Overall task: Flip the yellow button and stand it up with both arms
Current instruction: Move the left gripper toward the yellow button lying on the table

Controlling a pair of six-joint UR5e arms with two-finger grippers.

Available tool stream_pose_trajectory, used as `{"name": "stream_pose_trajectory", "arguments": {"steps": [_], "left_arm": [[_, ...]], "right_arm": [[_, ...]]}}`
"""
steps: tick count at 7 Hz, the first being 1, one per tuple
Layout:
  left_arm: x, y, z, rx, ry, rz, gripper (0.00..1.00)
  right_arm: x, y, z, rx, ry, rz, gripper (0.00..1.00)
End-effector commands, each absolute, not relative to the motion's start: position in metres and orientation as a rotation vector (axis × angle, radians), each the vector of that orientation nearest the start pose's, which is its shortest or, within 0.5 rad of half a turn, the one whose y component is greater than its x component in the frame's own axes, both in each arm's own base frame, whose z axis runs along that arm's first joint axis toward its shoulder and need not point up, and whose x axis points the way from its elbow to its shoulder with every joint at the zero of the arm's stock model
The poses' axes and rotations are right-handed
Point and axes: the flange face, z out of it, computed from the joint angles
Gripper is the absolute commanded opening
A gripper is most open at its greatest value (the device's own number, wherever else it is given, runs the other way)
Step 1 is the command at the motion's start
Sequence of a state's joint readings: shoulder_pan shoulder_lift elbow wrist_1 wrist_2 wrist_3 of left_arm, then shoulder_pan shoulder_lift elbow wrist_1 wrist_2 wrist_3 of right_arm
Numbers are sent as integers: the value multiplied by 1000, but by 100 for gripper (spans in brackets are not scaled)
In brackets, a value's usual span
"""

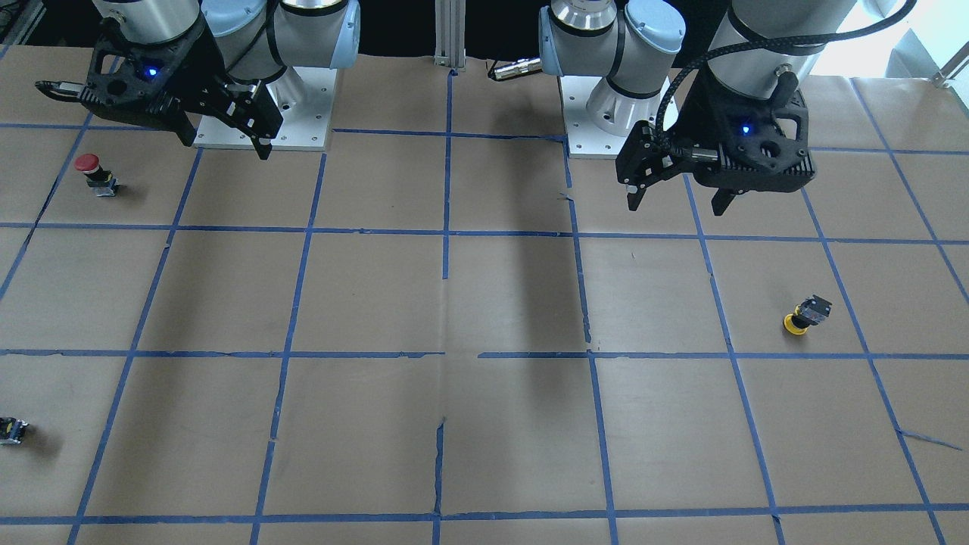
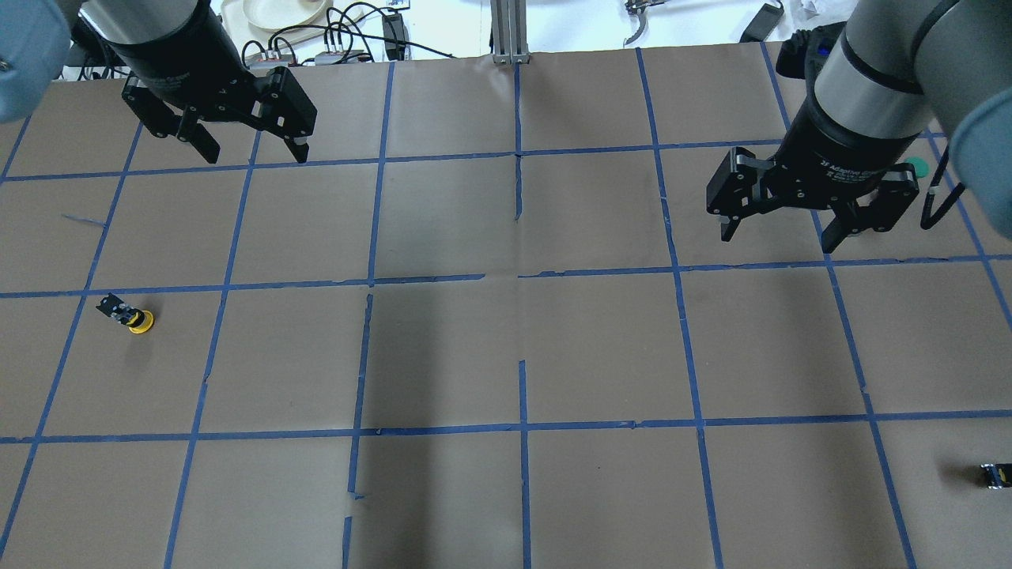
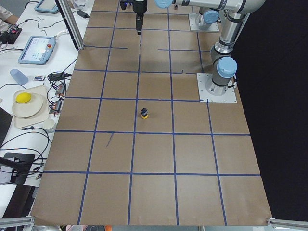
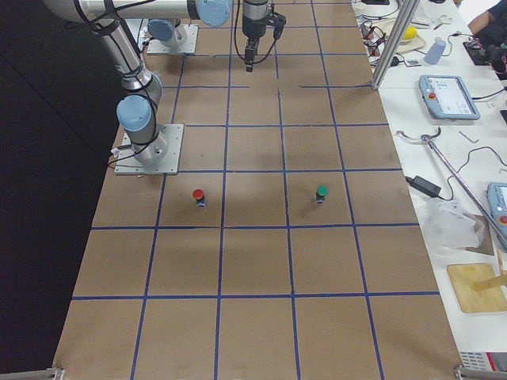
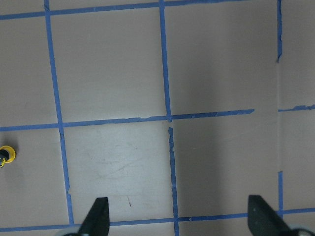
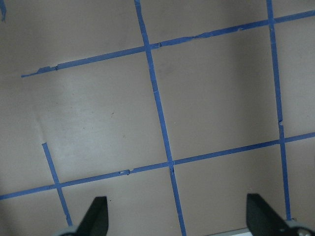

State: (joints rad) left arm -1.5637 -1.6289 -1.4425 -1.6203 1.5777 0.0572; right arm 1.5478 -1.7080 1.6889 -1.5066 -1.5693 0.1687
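Observation:
The yellow button [image 1: 806, 314] lies tipped over on the brown paper, its yellow cap on the table and its black and grey body slanting up. It also shows in the overhead view [image 2: 130, 314], in the exterior left view [image 3: 144, 113] and at the left edge of the left wrist view [image 5: 6, 156]. My left gripper [image 1: 677, 204] [image 2: 254, 155] hangs open and empty high above the table, well away from the button. Its fingertips [image 5: 97, 216] show at the bottom of the left wrist view. My right gripper [image 1: 225, 146] [image 2: 779, 239] is open and empty over the other half.
A red-capped button [image 1: 89, 172] [image 4: 198, 195] stands near my right arm's base. A green-capped button [image 4: 321, 192] [image 2: 915, 167] stands beyond the right gripper. Its black body shows at the left edge of the front view. Blue tape lines grid the paper.

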Motion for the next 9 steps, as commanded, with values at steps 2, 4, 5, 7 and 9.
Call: {"name": "stream_pose_trajectory", "arguments": {"steps": [2, 4, 5, 7, 9], "left_arm": [[-110, -521, 510, 51, 3126, -1, 100], [-63, -533, 494, 179, 3125, 52, 100], [-34, -541, 459, 165, 3141, 148, 100], [50, -547, 408, 184, 3169, 219, 99], [127, -548, 363, 462, 3150, 138, 99]], "right_arm": [[124, -433, 487, 301, 3126, 63, 100], [124, -433, 487, 301, 3126, 65, 100], [124, -433, 487, 301, 3128, 65, 100], [124, -433, 487, 301, 3128, 60, 100], [124, -433, 487, 301, 3128, 60, 100]]}}
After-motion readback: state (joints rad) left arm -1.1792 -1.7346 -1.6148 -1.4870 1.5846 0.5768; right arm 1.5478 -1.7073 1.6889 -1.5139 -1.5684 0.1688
